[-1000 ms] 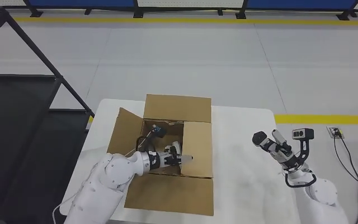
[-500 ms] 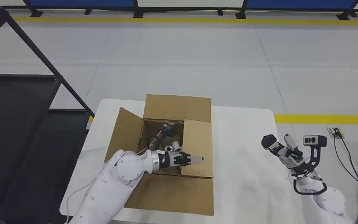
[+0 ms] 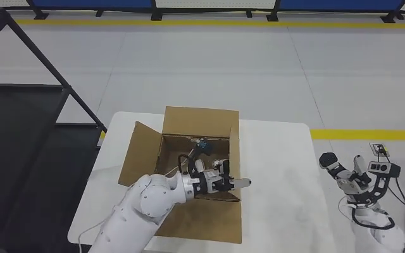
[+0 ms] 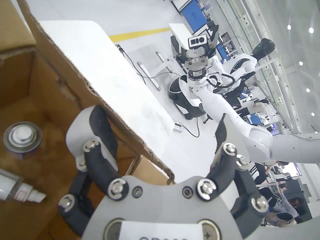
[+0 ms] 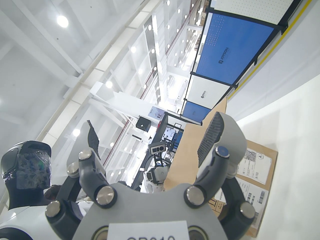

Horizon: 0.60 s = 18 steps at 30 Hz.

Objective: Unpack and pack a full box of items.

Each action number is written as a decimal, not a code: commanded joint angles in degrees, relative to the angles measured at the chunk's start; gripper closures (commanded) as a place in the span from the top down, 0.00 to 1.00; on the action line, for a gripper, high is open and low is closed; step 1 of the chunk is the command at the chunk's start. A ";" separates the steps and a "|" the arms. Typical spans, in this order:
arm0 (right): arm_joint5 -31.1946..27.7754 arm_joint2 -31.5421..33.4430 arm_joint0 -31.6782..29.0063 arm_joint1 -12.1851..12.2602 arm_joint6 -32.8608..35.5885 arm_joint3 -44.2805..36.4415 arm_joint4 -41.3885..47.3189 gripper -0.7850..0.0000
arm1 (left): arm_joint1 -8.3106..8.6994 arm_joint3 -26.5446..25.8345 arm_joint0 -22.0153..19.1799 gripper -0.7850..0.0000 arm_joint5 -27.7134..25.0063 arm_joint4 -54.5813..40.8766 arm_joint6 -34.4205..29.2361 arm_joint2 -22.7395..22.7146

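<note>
White tabletop point(image 3: 278, 190) carries an open cardboard box point(image 3: 201, 121), set towards the robot's left side, with its flaps folded outward at the back, front and left. The flap on the robot's right seems to stand nearly upright.

The left gripper point(image 3: 239, 183) sits at that right-hand wall. In its wrist view, the left gripper point(image 4: 160, 119) has its jaws spread wide and straddles the cardboard edge. One finger is inside the box and the other is over the bare table, with nothing held. Whether either finger touches the cardboard is hard to tell.

On the box floor stands a round can point(image 4: 22, 136) with a silver rim and white cap. Near it lies a white tube point(image 4: 17, 188) with a nozzle.

The right gripper point(image 3: 343, 166) hangs raised beyond the table's right edge, well apart from the box. Its jaws are also wide open and empty point(image 5: 155, 133).
</note>
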 commanded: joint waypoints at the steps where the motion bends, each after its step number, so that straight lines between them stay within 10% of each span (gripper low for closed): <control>1: -0.47 1.15 -0.60 0.18 0.57 0.56 1.29 1.00 | -0.92 1.17 -1.35 1.00 0.51 0.28 2.15 2.67; 18: 0.01 7.67 -0.70 1.79 5.80 7.26 6.77 1.00 | -11.72 21.36 -14.90 1.00 9.80 -1.89 8.26 20.89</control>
